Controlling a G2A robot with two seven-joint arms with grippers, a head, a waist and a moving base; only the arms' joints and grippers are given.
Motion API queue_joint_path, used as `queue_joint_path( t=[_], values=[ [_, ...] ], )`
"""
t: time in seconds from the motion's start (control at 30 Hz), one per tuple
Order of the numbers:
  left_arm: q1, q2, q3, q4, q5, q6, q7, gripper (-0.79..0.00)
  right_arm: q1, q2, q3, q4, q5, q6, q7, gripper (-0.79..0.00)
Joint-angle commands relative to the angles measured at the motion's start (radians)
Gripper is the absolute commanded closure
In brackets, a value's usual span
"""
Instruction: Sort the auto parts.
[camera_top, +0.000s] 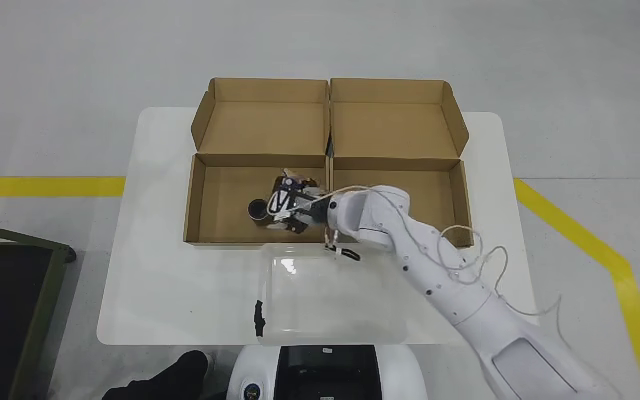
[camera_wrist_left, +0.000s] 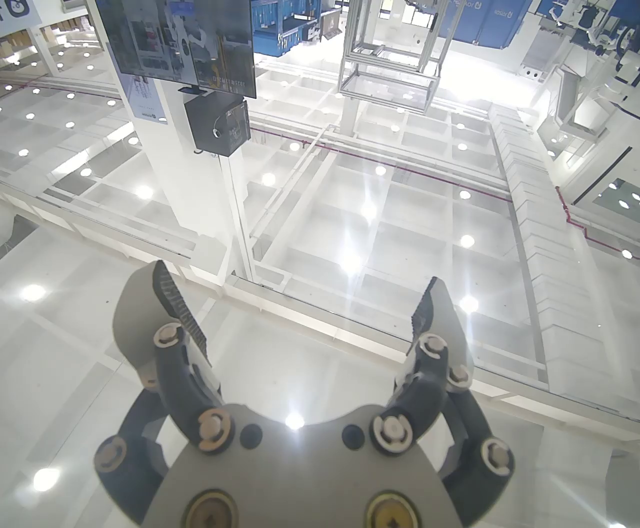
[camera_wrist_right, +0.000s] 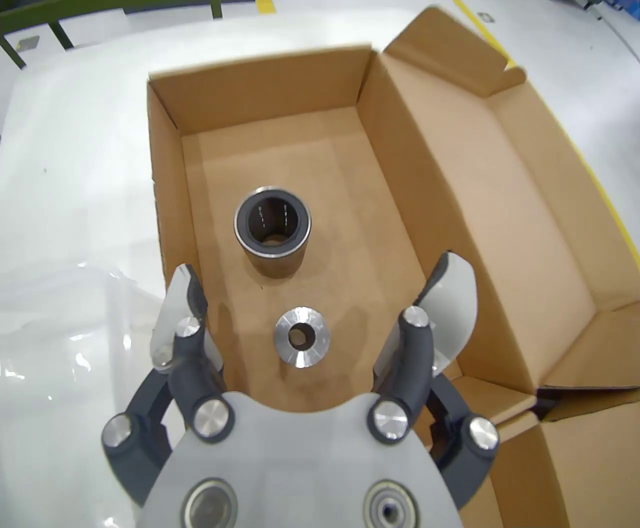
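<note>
— Over the cardboard box (camera_wrist_right: 390, 165), how stands the right gripper (camera_wrist_right: 318, 274)?
— Spread, empty, moving fast, tilted far from straight down.
— Orientation of parts?
— The ring and the dark sleeve (camera_wrist_right: 272, 235) stand apart on the box floor, both on end, axes vertical, bores upward. Note the left gripper (camera_wrist_left: 297, 280): spread, empty, aimed at the ceiling (camera_wrist_left: 380, 215), evidently parked.
</note>
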Motion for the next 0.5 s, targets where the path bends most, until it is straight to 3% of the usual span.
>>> queue_joint_path(
  t=[0.0, 0.27, 0.47],
  values=[
    [0.000, 0.000, 0.000, 0.000, 0.000, 0.000, 0.000, -0.785, -0.043, 0.015, 0.045, -0.083, -0.008, 0.009, -0.006, -0.785],
    [0.000, 0.000, 0.000, 0.000, 0.000, 0.000, 0.000, -0.785, -0.242, 0.074, 0.241, -0.347, -0.038, -0.008, -0.018, -0.785],
    [0.000, 0.000, 0.000, 0.000, 0.000, 0.000, 0.000, -0.785, -0.417, 0.113, 0.412, -0.480, -0.069, -0.026, -0.095, -0.785]
  ],
)
